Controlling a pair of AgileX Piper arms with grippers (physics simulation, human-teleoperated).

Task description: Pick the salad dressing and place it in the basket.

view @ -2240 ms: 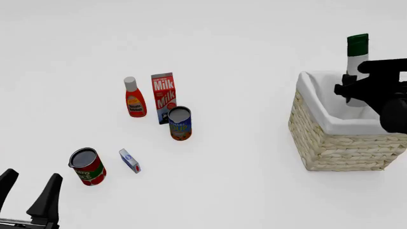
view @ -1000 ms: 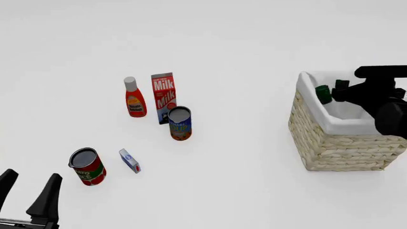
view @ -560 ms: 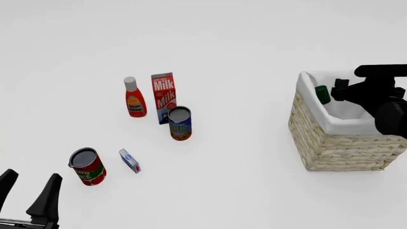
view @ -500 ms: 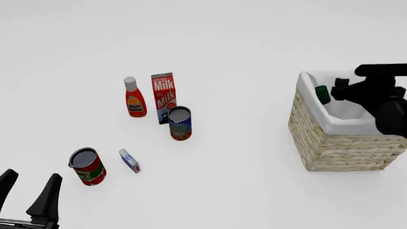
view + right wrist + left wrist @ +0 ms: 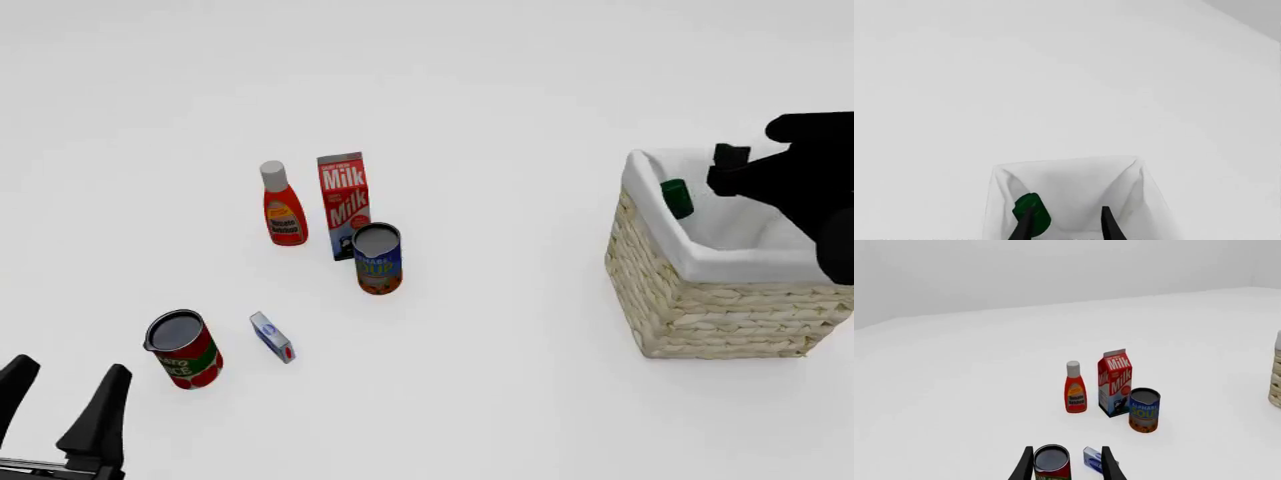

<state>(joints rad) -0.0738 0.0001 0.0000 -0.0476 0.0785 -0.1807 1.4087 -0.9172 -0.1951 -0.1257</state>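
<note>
Left gripper (image 5: 60, 425) seen nearest, low over table (image 5: 481, 400), fingers spread, nothing held. Right gripper (image 5: 1064, 225) lifted clear since half a second ago, fingers parted and empty. Salad dressing (image 5: 678, 197) left inside basket (image 5: 707, 310), dark green cap leaned against white cloth lining; release judged done, placement looks complete. Basket woven, straw-coloured, square; bottle body hidden by rim.

Ketchup bottle (image 5: 282, 205), milk carton (image 5: 344, 203), two cans (image 5: 378, 258) (image 5: 183, 348), small box (image 5: 272, 336).
</note>
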